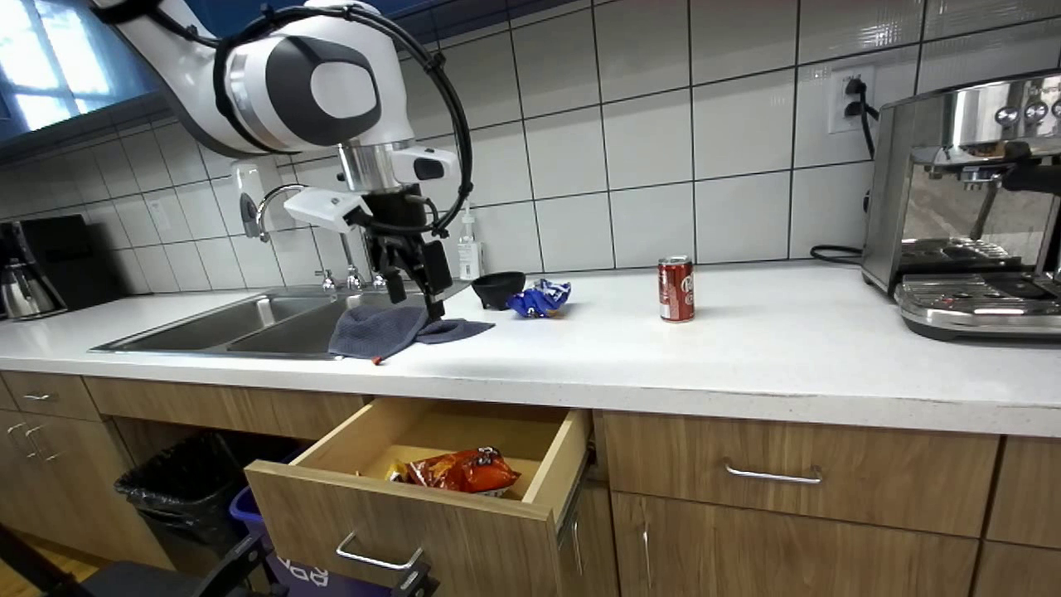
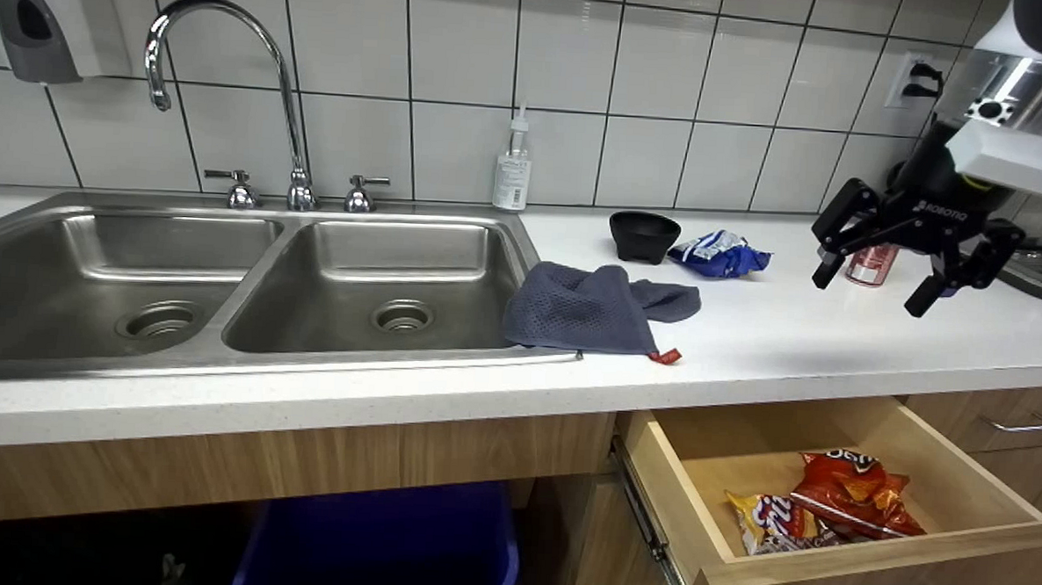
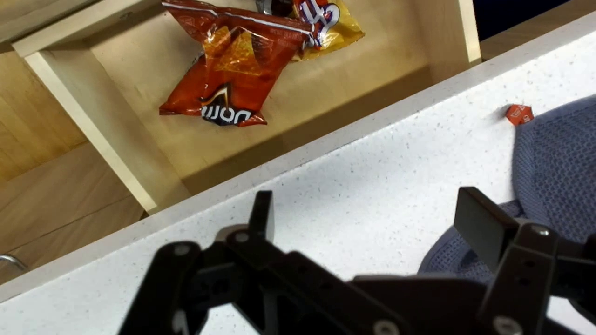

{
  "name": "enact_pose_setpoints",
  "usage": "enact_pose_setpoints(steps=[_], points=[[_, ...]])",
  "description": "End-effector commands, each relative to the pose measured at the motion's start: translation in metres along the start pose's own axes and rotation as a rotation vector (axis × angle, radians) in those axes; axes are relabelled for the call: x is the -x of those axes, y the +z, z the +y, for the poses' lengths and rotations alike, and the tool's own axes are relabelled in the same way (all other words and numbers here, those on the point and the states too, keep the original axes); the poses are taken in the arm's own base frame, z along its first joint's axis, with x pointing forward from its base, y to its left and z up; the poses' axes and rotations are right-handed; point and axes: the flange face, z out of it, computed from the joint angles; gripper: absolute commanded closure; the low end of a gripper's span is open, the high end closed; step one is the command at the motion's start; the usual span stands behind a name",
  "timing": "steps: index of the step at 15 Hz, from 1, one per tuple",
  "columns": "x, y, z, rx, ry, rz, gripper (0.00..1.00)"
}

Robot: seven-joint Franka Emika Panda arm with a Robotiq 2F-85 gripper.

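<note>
Kitchen | double sink [image 2: 254, 290] | espresso machine [image 1: 953, 211] | probably coffee maker [image 1: 62, 255], cut off

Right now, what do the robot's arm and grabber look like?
The big, rounded white arm has dark grey patches and a shiny silver metal band near its end. Thick black cables loop along it, and a white, boxy block sticks out. The black, jointed gripper has two fingers with flat tips, and white letters on it spell ROBOTIQ.
</note>
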Motion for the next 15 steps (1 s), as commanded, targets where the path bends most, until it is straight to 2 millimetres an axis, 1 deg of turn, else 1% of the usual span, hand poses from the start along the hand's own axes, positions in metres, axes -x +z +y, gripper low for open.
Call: enact_pose_setpoints(steps=[1, 7, 11, 15], points=[[-0.022, -0.008, -0.001, -0.003, -0.016, 0.003, 0.00], [-0.055, -0.013, -0.003, 0.004, -0.027, 0.017, 0.00], [-0.082, -0.013, 0.001, 0.017, -0.051, 0.006, 0.00], [-0.110, -0.009, 0.004, 0.040, -0.080, -0.010, 0.00]])
